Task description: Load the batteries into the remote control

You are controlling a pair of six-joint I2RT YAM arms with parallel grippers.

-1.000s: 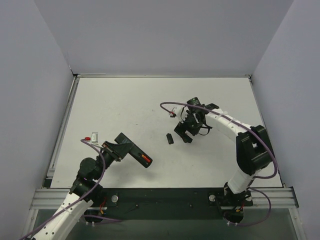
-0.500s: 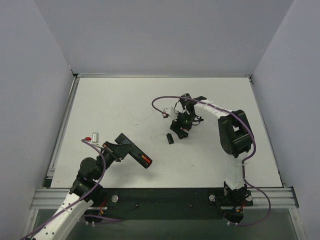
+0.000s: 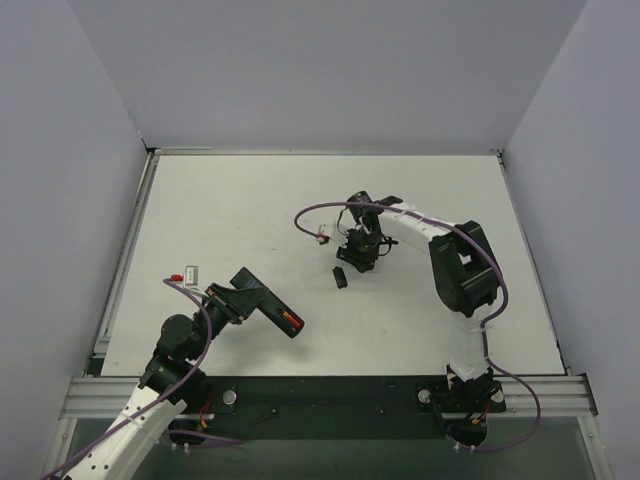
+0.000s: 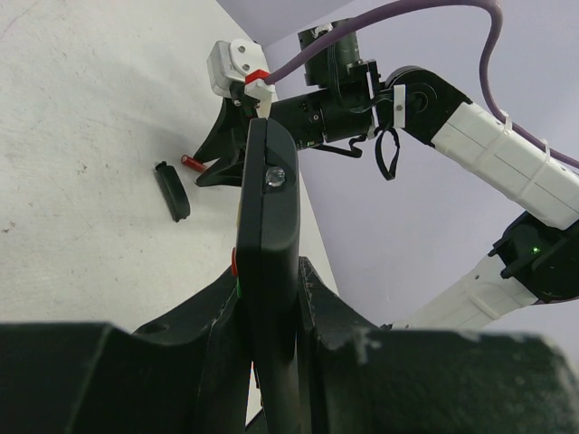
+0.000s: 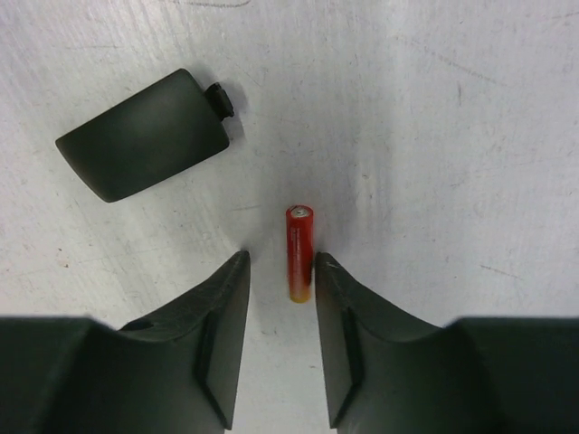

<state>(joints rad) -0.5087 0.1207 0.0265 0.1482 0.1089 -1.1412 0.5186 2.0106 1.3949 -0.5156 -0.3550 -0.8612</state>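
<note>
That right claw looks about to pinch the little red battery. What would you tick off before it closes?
1. The battery lies between the open fingers of the right gripper: ok.
2. The battery is centred in that gap: not ok, it lies close against one finger.
3. The black cover is apart from the fingers: ok.
4. The left gripper is shut on the remote: ok.
5. The remote's battery bay is open and turned to receive a cell: ok.
</note>
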